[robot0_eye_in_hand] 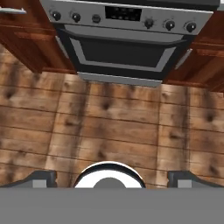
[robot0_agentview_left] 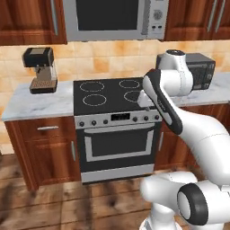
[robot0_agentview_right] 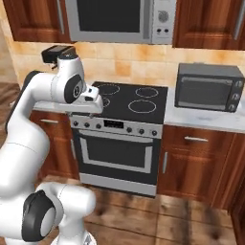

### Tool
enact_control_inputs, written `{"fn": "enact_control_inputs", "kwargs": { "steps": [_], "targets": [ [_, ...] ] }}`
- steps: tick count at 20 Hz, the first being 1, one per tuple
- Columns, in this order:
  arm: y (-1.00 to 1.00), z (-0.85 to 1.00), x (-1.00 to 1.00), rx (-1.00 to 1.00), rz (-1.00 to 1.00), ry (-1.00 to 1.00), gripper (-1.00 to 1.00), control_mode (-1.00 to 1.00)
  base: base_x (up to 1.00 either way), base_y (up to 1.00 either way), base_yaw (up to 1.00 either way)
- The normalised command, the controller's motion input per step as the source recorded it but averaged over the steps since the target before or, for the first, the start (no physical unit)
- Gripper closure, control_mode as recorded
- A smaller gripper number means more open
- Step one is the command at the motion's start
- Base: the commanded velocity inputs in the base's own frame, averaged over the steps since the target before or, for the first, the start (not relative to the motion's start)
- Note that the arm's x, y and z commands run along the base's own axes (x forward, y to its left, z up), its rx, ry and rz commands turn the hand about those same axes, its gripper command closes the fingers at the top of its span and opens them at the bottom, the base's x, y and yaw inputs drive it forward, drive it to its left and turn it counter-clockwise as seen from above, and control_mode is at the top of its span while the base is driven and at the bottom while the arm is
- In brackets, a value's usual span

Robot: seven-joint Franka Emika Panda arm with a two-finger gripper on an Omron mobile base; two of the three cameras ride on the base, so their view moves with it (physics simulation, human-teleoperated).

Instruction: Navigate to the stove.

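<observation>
The stove (robot0_agentview_left: 108, 98) stands straight ahead: stainless steel, with a flat black cooktop, white ring burners, a knob panel and an oven door with a dark window. In the right base view the stove (robot0_agentview_right: 136, 101) is at the centre. The hand view looks down on the stove (robot0_eye_in_hand: 124, 49) front and the floor before it. My gripper (robot0_eye_in_hand: 112, 177) is open, with its fingertips (robot0_eye_in_hand: 43, 177) far apart and nothing between them. The hand (robot0_agentview_right: 92, 103) hangs in front of the cooktop's front edge, folded close to the arm.
A silver microwave (robot0_agentview_left: 112, 18) hangs above the stove. A coffee machine (robot0_agentview_left: 40, 69) sits on the marble counter (robot0_agentview_left: 36, 105) to the left, a black toaster oven (robot0_agentview_right: 208, 86) on the counter to the right. Wooden cabinets flank the stove; plank floor (robot0_eye_in_hand: 109, 122) lies before it.
</observation>
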Motion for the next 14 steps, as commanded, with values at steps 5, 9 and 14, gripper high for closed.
{"fn": "enact_control_inputs", "kwargs": {
  "steps": [5,9,14],
  "targets": [
    [0.00,0.00,0.00,0.00,0.00,0.00,-1.00,1.00,1.00,-0.20,0.00],
    [0.00,0.00,0.00,0.00,0.00,0.00,-1.00,1.00,0.99,-0.01,0.00],
    [0.00,0.00,0.00,0.00,0.00,0.00,-1.00,1.00,0.77,0.00,0.00]
  ]
}}
